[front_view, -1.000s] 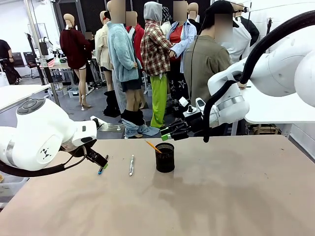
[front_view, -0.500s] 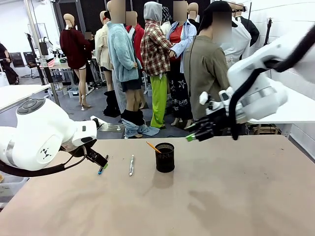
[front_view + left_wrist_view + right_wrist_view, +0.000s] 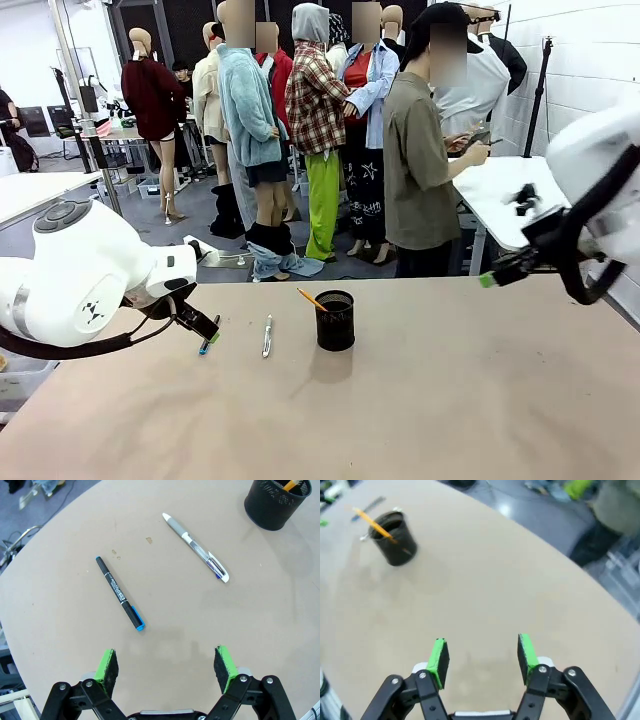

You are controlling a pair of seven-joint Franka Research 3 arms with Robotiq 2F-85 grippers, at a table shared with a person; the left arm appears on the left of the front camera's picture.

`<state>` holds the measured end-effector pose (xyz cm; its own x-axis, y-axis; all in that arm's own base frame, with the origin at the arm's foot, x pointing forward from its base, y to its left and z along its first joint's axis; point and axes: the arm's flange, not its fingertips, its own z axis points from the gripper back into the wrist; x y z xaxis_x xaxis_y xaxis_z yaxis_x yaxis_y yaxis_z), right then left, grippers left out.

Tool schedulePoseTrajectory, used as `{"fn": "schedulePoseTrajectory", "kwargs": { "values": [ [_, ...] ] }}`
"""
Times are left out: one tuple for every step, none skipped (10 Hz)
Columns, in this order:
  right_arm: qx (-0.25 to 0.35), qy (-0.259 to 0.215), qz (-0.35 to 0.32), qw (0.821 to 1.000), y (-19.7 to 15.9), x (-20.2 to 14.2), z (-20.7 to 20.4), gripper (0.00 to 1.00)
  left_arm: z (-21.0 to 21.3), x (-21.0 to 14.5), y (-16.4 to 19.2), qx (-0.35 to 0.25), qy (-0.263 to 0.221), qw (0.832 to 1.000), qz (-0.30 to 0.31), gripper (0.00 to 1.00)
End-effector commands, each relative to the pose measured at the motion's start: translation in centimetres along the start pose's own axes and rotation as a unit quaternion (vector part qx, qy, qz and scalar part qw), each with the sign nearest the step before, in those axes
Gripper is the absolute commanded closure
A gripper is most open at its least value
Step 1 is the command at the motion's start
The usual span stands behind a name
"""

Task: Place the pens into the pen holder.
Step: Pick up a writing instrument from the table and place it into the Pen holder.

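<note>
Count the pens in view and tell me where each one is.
3. An orange-yellow pen stands in the pen holder; a silver-white pen lies on the table left of it; a dark blue-capped pen lies farther left. Others may hide inside the holder.

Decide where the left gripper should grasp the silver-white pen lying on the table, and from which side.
The silver-white pen lies flat on the table, thin and straight, bare surface on both sides. So probably mid-barrel, from straight above, the left gripper turned to close across its width.

Front across table [image 3: 480, 400], wrists overhead, pen holder [image 3: 335, 320] throughout
</note>
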<state>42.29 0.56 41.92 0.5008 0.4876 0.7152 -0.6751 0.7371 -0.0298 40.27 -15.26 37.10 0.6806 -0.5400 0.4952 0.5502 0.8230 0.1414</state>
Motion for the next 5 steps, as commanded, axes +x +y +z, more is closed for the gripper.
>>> {"fn": "schedulePoseTrajectory", "kwargs": {
  "values": [
    [-0.052,0.081,-0.102,0.99,0.4,-0.1,3.9,0.31,0.1,-0.1,0.1,0.0,-0.001,1.0,0.002,0.0],
    [-0.108,0.115,-0.17,0.973,0.0,-0.9,5.5,0.31,0.1,-0.1,0.1,0.0,-0.001,1.0,0.002,0.0],
    [-0.115,0.135,-0.199,0.964,0.0,-1.1,6.4,0.31,0.1,-0.1,0.1,0.0,-0.001,1.0,0.002,0.0],
    [-0.119,0.158,-0.223,0.954,0.0,-1.1,7.0,0.31,0.1,-0.1,0.1,0.0,-0.001,1.0,0.002,0.0],
    [-0.133,0.168,-0.253,0.943,-0.2,-1.1,7.6,0.31,0.1,-0.1,0.1,0.0,-0.001,1.0,0.002,0.0]
  ]
}}
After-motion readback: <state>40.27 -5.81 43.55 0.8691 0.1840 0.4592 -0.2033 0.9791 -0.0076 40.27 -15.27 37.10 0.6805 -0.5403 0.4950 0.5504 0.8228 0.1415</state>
